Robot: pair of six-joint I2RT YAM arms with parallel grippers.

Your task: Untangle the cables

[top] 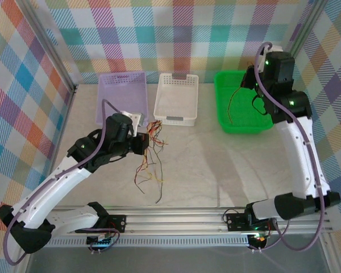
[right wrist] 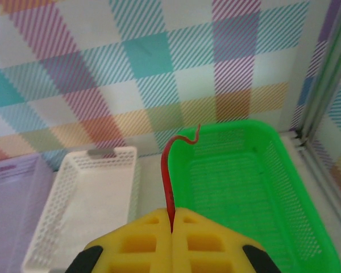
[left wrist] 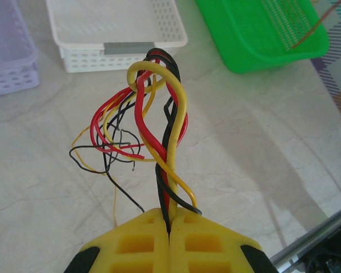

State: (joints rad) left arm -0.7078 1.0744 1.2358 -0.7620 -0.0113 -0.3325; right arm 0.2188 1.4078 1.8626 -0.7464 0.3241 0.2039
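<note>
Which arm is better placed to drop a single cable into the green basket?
Right: the right pincer is shut on one red cable above the green basket. The left pincer clamps the tangled bunch over the table, nearer the white basket.

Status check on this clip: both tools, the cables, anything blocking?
Left tool shut on tangled cable bunch, red, yellow, black. Right tool shut on one red cable, above green basket. Nothing seen in the way.
</note>
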